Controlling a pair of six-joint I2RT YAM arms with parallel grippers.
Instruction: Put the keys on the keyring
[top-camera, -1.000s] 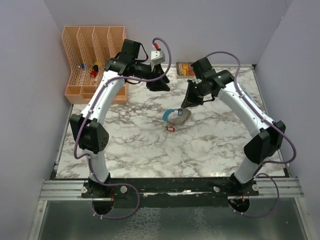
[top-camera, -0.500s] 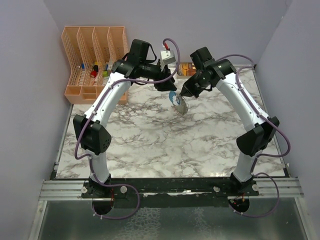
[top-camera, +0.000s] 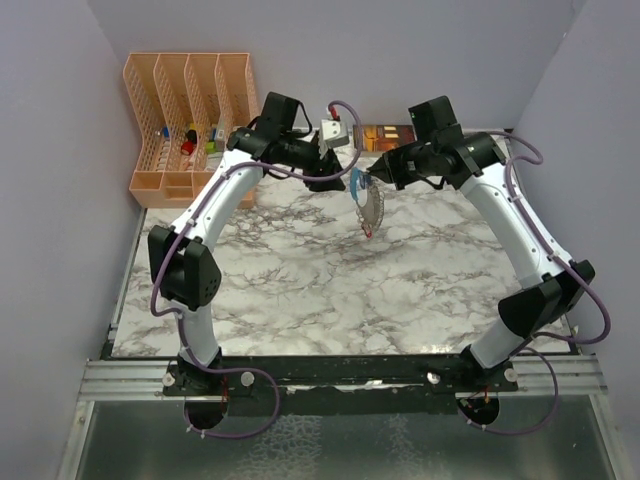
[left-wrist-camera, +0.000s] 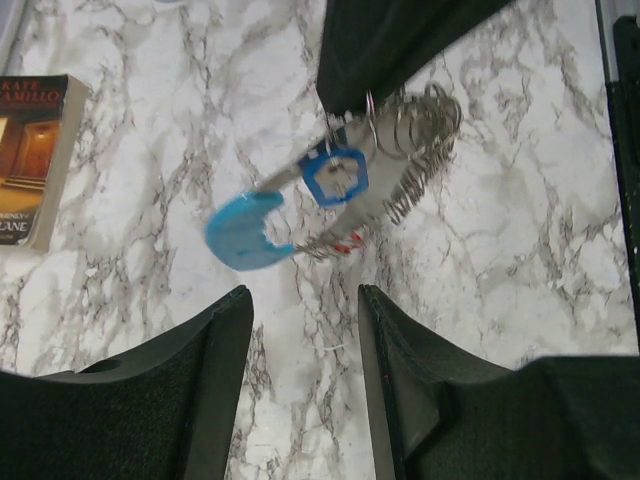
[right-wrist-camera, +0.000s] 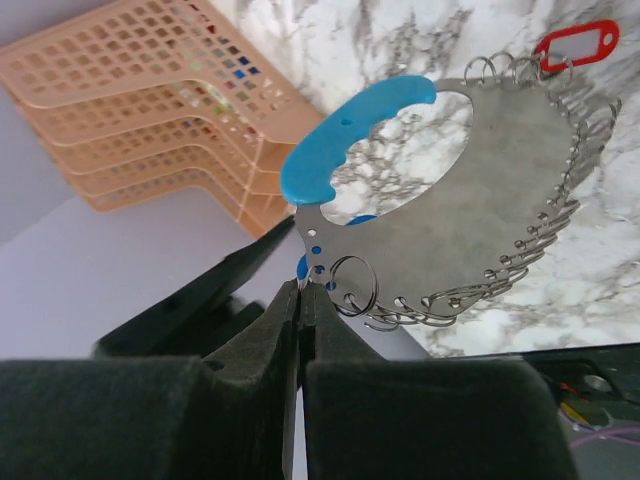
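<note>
The keyring (top-camera: 371, 205), a grey metal plate edged with wire rings and a light-blue strap (top-camera: 354, 182), hangs in the air over the back of the table. My right gripper (top-camera: 377, 178) is shut on its upper corner (right-wrist-camera: 303, 285). The red-tagged key (top-camera: 368, 231) dangles from its lower end, and shows at the plate's far edge (right-wrist-camera: 575, 45) in the right wrist view. The dark-blue-tagged key (left-wrist-camera: 335, 178) hangs by the rings (left-wrist-camera: 420, 120). My left gripper (top-camera: 335, 176) stands open just left of the keyring, nothing between its fingers (left-wrist-camera: 305, 300).
An orange mesh file rack (top-camera: 185, 110) with small items stands at the back left. A book (top-camera: 385, 135) lies against the back wall behind the grippers. Grey walls close in both sides of the marble table (top-camera: 300, 290).
My right gripper has lifted the keyring higher and toward the back, with the red key now dangling from it. My left gripper has moved down, close beside it.
</note>
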